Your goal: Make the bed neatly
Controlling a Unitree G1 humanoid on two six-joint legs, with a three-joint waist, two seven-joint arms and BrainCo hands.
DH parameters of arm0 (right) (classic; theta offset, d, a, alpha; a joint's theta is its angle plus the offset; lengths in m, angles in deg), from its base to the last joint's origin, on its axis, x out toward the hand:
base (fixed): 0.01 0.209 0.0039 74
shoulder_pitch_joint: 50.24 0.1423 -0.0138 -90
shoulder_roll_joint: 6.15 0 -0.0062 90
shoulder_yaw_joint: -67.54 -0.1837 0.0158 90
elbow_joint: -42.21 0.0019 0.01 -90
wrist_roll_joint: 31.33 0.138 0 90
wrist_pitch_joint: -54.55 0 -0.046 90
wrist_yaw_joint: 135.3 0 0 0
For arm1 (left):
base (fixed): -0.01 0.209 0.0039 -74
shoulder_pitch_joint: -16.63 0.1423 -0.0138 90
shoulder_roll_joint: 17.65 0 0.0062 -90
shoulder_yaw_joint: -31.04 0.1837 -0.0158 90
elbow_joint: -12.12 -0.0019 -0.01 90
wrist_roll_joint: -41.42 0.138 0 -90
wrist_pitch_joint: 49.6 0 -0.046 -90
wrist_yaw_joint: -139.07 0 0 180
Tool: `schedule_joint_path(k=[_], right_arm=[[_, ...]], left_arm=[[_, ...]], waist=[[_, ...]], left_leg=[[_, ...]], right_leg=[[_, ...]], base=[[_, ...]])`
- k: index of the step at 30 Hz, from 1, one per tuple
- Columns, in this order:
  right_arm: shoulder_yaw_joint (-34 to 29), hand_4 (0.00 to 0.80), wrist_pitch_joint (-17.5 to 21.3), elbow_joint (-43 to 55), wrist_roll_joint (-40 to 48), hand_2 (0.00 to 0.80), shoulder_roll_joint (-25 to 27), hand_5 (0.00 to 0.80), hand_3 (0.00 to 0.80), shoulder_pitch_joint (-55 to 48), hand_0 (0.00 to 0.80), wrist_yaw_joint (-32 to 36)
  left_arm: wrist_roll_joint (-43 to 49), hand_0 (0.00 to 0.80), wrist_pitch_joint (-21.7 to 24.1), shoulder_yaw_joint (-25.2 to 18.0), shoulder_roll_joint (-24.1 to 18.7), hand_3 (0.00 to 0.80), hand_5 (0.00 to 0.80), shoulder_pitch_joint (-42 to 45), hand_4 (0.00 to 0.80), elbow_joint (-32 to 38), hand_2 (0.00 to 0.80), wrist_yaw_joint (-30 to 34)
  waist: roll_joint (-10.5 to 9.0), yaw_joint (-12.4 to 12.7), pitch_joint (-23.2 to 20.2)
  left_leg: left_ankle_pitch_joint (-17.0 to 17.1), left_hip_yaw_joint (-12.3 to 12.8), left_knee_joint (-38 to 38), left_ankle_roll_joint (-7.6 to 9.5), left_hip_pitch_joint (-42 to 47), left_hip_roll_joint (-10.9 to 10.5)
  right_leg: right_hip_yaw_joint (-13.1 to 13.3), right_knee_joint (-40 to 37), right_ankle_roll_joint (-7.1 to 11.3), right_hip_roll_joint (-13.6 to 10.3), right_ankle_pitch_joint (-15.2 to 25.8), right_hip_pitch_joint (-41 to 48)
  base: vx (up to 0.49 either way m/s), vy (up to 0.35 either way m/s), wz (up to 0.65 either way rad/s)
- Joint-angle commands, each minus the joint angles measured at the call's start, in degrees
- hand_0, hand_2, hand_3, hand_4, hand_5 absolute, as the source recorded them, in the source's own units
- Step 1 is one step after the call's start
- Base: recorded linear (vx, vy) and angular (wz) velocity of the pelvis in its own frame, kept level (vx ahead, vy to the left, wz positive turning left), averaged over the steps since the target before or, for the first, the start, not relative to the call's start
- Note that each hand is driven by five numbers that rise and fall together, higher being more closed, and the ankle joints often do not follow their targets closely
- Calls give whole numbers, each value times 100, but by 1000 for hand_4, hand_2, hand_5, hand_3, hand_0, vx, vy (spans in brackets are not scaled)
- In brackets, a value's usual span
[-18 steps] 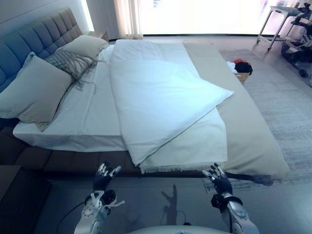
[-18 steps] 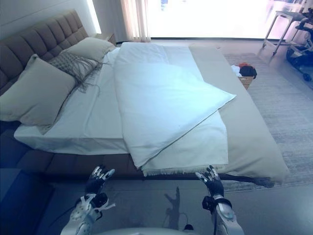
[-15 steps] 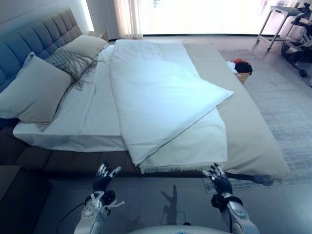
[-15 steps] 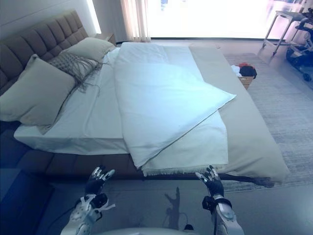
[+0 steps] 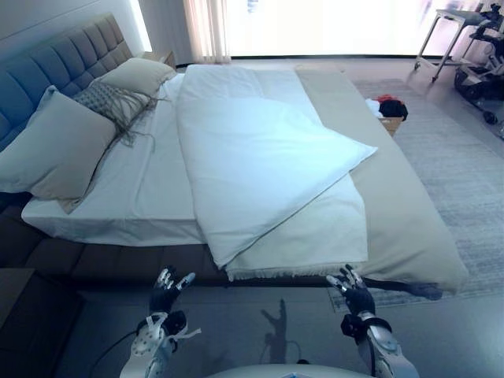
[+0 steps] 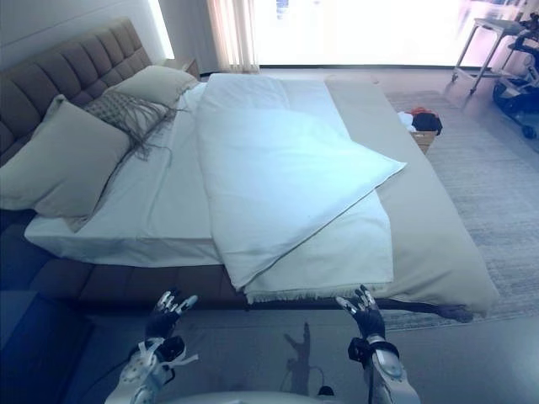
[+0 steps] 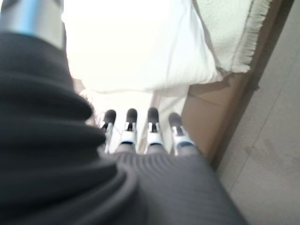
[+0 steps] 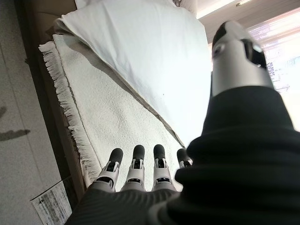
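Observation:
A white duvet (image 5: 260, 165) lies skewed on the bed (image 5: 142, 189), one corner folded over to the right, its near end hanging over the bed's edge. Under it lies a fringed cream blanket (image 5: 315, 236) and, to the right, a beige cover (image 5: 394, 213). Three pillows (image 5: 55, 146) lean at the grey headboard (image 5: 55, 63) on the left. My left hand (image 5: 166, 293) and right hand (image 5: 352, 292) are open and empty, low in front of the bed's near side, apart from the bedding. The right wrist view shows the blanket's fringe (image 8: 63, 117) past my fingers (image 8: 136, 161).
A dark bedside block (image 5: 24, 315) stands at the lower left. A box with red and black clothes (image 5: 387, 110) sits on the rug (image 5: 465, 173) beyond the bed. A white trolley (image 5: 457, 35) stands at the far right. The grey rug's corner lies on the floor.
My left hand has sunk slightly lower. The right hand and the bedding have not moved.

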Motion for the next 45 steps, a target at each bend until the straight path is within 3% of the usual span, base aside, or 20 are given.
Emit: schedule_joint_path(k=[1, 2, 6, 13, 23, 28, 32, 35, 37, 39, 43, 45], right_arm=[[5, 0, -72, 428, 383, 0, 79, 0, 0, -88, 0, 436], [0, 0, -112, 400, 353, 0, 85, 0, 0, -102, 0, 404], [10, 0, 113, 401, 470, 0, 106, 0, 0, -75, 0, 239], [74, 0, 234, 543, 342, 0, 41, 0, 0, -230, 0, -47], [93, 0, 94, 462, 350, 0, 129, 0, 0, -176, 0, 176], [59, 0, 31, 430, 307, 0, 165, 0, 0, -150, 0, 204], [66, 0, 171, 356, 349, 0, 53, 0, 0, -6, 0, -2], [70, 0, 314, 361, 361, 0, -41, 0, 0, 95, 0, -164], [74, 0, 384, 376, 372, 0, -97, 0, 0, 152, 0, -252], [82, 0, 362, 428, 444, 0, -89, 0, 0, 159, 0, -286], [90, 0, 330, 409, 406, 0, -80, 0, 0, 113, 0, -97], [85, 0, 430, 228, 406, 0, -110, 0, 0, 163, 0, -40]], left_arm=[[42, 0, 305, -146, -144, 0, 0, -8, 0, 77, 0, 121], [-1, 0, 278, -188, -128, 0, 0, 33, 0, 96, 0, 154], [9, 0, 183, -177, -142, 0, 0, -24, 0, 56, 0, 314], [-26, 0, 67, 5, -226, 0, 0, -489, 0, 54, 0, 219], [-45, 0, 206, 99, -157, 0, 0, -264, 0, -41, 0, 90], [-107, 0, 171, 6, -194, 0, 0, -307, 0, -52, 0, 107], [-115, 0, 90, 30, -248, 0, 0, -532, 0, -82, 0, 155], [-111, 0, 32, 108, -311, 0, 0, -732, 0, -185, 0, 167], [-30, 0, -12, 162, -330, 0, 0, -892, 0, -278, 0, 180], [27, 0, -92, 142, -407, 0, 0, -984, 0, -264, 0, 151], [-100, 0, -194, 18, -528, 0, 0, -1036, 0, -97, 0, 42], [-82, 0, -143, 6, -518, 0, 0, -1057, 0, -223, 0, 58]], waist=[[-242, 188, 130], [-241, 232, 136], [-193, 263, 147], [-160, 75, 72], [-170, 78, 61], [-149, 80, 127], [-170, 61, 317], [-123, 68, 454], [32, 60, 518], [137, 26, 580], [41, -61, 601], [-128, -185, 594]], left_leg=[[193, -300, 599, 264, -528, -382], [221, -383, 568, 288, -549, -418], [343, -252, 366, 282, -547, -357], [396, 215, 95, 268, -408, -276], [275, 177, 129, 323, -314, -294], [208, 128, 320, 412, -396, -349], [127, 68, 539, 634, -460, -500], [60, -24, 724, 833, -530, -658], [-14, -76, 859, 960, -522, -731], [-93, -20, 966, 980, -455, -746], [-245, 11, 1011, 925, -274, -875], [-439, -111, 1028, 848, -132, -987]], right_leg=[[61, 29, -197, 301, 17, 212], [69, 29, -190, 295, 40, 196], [-160, 39, -130, 198, 73, 147], [-587, 145, -15, 16, 18, 138], [-376, 97, -16, 71, 14, 161], [-345, 436, -6, -42, -94, 72], [-270, 1384, 108, -290, -64, -198], [-173, 2305, 74, -504, 163, -449], [-78, 3553, 62, -663, 598, -889], [-59, 4168, 48, -726, 772, -1248], [-127, 3387, 97, -834, 1084, -1400], [-31, 2178, 137, -925, 1265, -1482]], base=[[66, 16, -6], [43, 32, -10], [2, 43, -4], [-4, 31, 12], [9, 18, 7], [25, 96, -7], [-16, 124, 7], [-35, 176, 26], [1, 240, 20], [62, 185, 22], [200, -36, 18], [380, -253, 22]])
